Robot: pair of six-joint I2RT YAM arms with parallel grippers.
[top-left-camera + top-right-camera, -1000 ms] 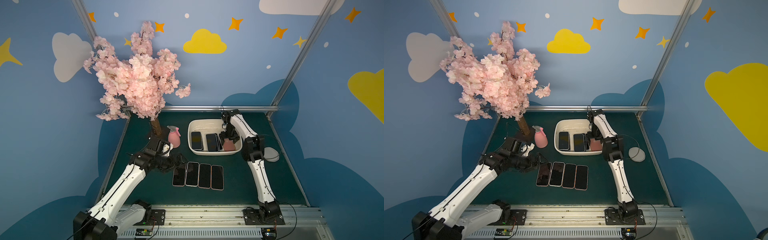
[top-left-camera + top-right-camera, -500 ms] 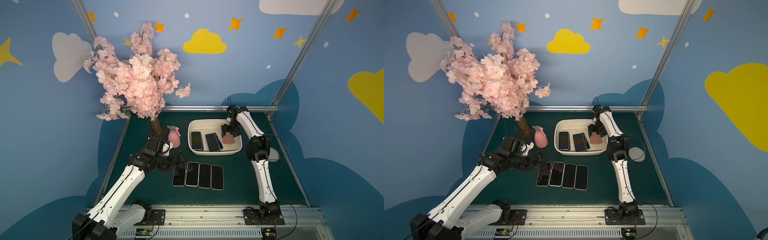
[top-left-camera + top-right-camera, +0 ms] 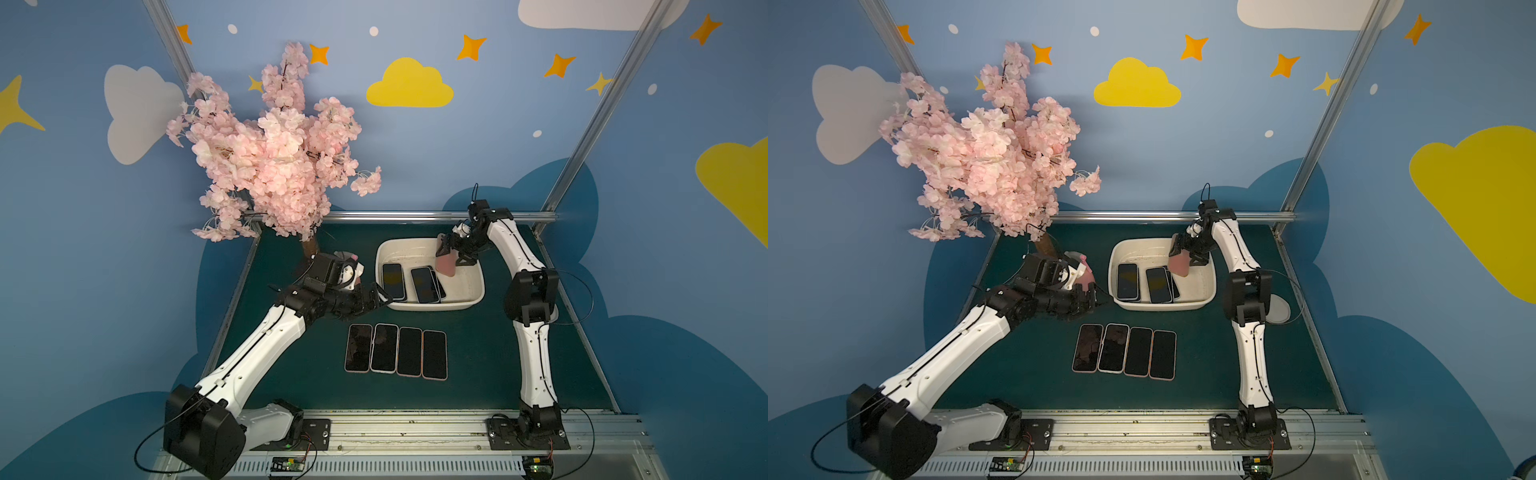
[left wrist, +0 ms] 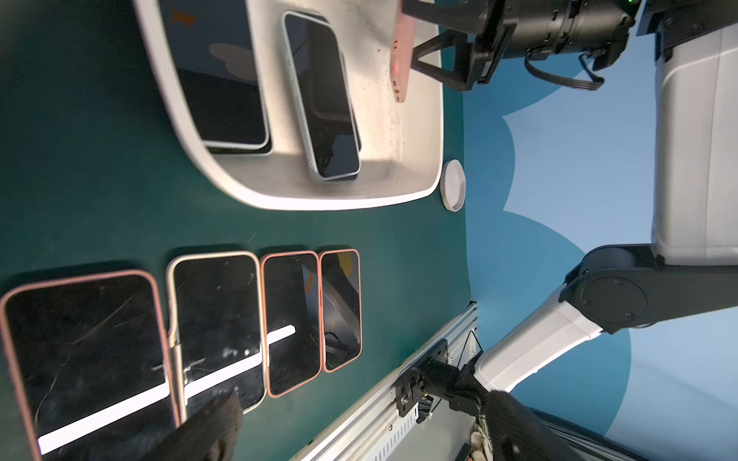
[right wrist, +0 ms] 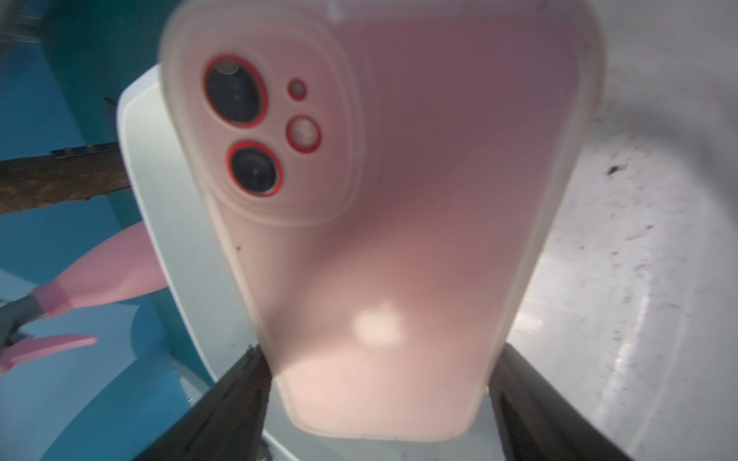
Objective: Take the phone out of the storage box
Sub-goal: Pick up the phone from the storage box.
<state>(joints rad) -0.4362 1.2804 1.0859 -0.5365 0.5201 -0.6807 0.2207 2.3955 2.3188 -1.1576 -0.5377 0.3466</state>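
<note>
Your right claw (image 3: 452, 257) is clamped across the long edges of a pale pink phone in a soft case (image 3: 446, 267). It holds the phone nearly upright, camera end down, over the far right part of the cream-white shallow plastic storage box (image 3: 432, 308). From these views you cannot tell whether the lower end has cleared the rim. Two stacks of dark-screened phones (image 3: 424, 285) lie flat on the box floor. Your left claw (image 3: 380, 297) hangs empty with jaws spread wide, just beside the box's near left corner. Four dark-screened phones (image 3: 397, 351) lie side by side on the green mat (image 3: 478, 353), near the box's front wall.
</note>
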